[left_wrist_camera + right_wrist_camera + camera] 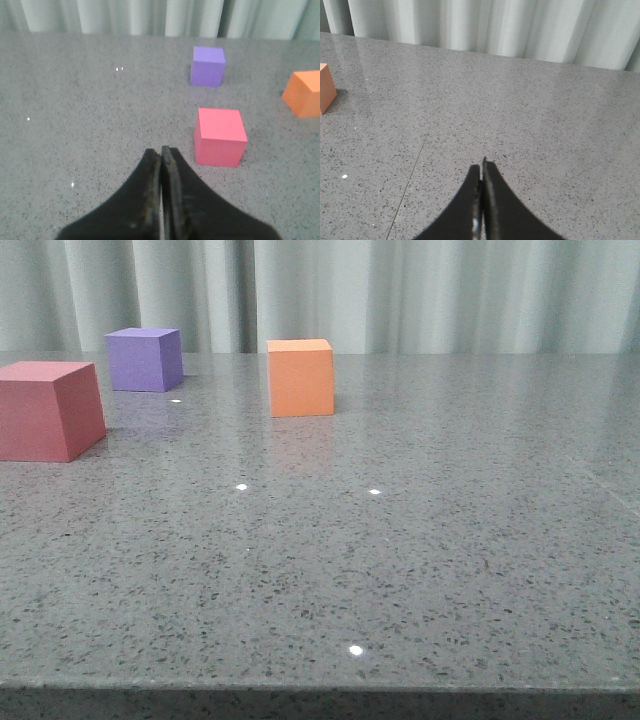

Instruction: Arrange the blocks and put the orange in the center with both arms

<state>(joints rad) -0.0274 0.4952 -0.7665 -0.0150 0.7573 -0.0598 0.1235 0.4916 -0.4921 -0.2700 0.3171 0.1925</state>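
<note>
Three cubes stand apart on the grey speckled table [400, 570]. The red-pink cube [48, 408] is at the left edge of the front view, the purple cube [145, 358] behind it, and the orange cube [300, 377] further right at mid-depth. No arm shows in the front view. My left gripper [161, 150] is shut and empty, hovering short of the red-pink cube [220, 136], with the purple cube [207, 66] and orange cube [304, 93] beyond. My right gripper [481, 166] is shut and empty over bare table; only a corner of the orange cube [326, 88] shows there.
Pale pleated curtains [420, 290] hang behind the table's far edge. The table's front edge [320, 690] runs along the bottom of the front view. A thin seam line [410, 180] crosses the tabletop near the right gripper.
</note>
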